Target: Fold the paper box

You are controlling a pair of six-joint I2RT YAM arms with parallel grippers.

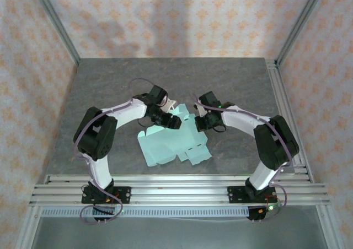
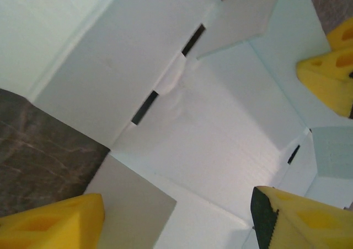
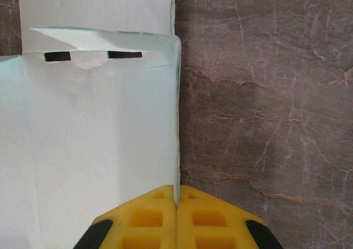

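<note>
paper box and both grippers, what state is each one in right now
paper box: not folded up, a cut sheet spread on the table, partly lifted in places
left gripper: open, jaws apart over the paper box, holding nothing
right gripper: shut, pinching an edge of the paper box

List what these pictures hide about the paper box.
- Top view: far edge of the paper box, under the left gripper and right gripper.
- Right wrist view: card depth between the fingers, hidden by them.
- Left wrist view: box outline, cut off by frame edges.
</note>
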